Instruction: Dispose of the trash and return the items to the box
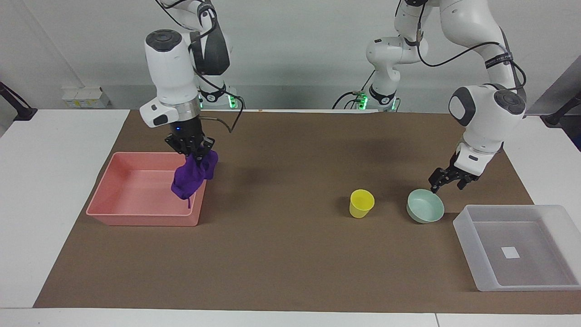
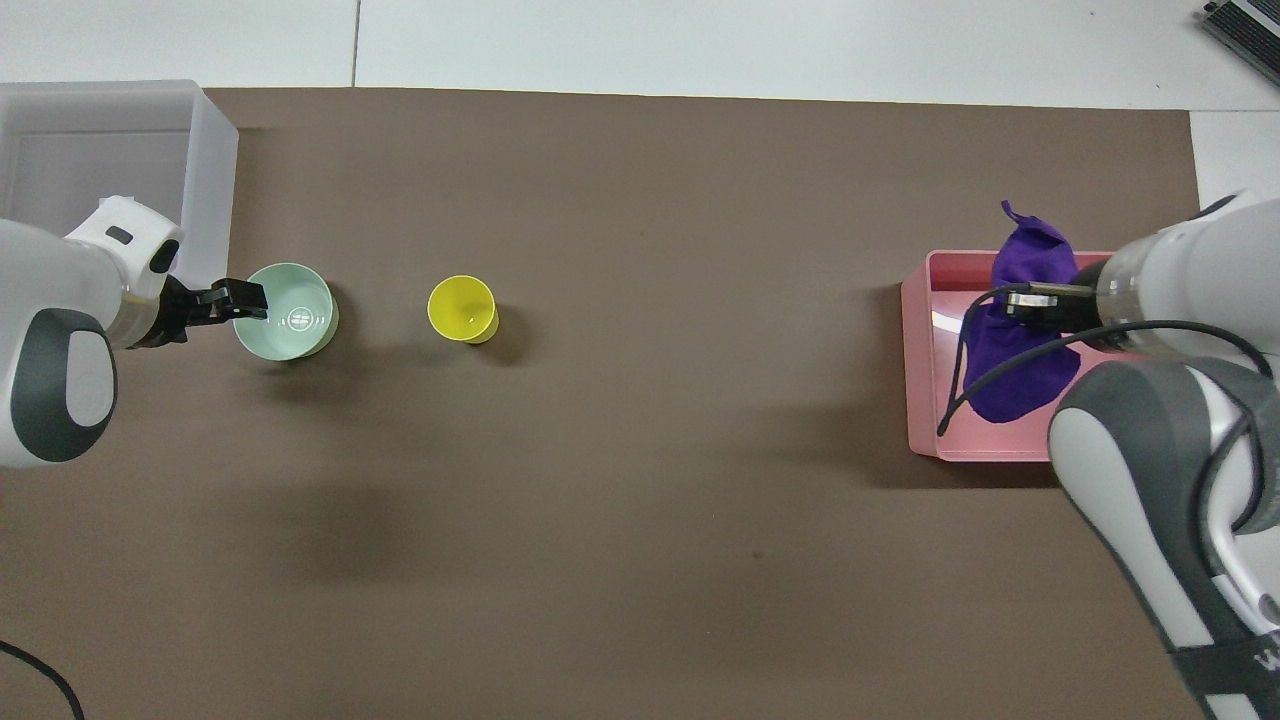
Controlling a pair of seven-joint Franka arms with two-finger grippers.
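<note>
My right gripper (image 1: 193, 153) is shut on the purple cloth (image 1: 189, 179) and holds it in the air over the pink tray's (image 1: 136, 214) edge nearest the table's middle. In the overhead view the cloth (image 2: 1020, 365) hangs under that gripper (image 2: 1030, 297), over the tray (image 2: 920, 400). My left gripper (image 1: 448, 181) is open and low at the rim of the mint-green bowl (image 1: 425, 208); I cannot tell whether it touches. In the overhead view that gripper (image 2: 238, 300) covers the rim of the bowl (image 2: 298, 322). The yellow cup (image 1: 361, 203) stands upright beside the bowl.
The translucent box (image 1: 467, 238) with its white label stands empty at the left arm's end of the table, farther from the robots than the bowl. It also shows in the overhead view (image 2: 215, 190). A brown mat (image 1: 290, 254) covers the table.
</note>
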